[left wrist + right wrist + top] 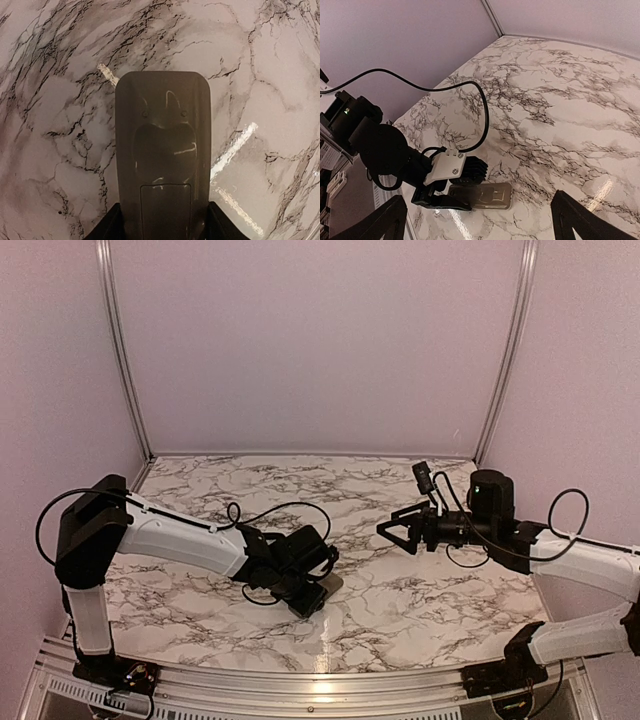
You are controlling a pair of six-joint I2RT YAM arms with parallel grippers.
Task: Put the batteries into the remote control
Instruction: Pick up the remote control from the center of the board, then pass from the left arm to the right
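While the left tool clamps the remote control, the right tool gapes wide.

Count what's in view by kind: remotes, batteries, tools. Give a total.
1 remote control, back side up
0 batteries visible in any view
2 tools: left tool shut on the remote control, right tool open and empty
Total: 3

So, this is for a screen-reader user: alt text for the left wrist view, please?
The remote control, grey back facing the camera, fills the centre, gripped at its lower end by the left hand, with the marble table behind it.
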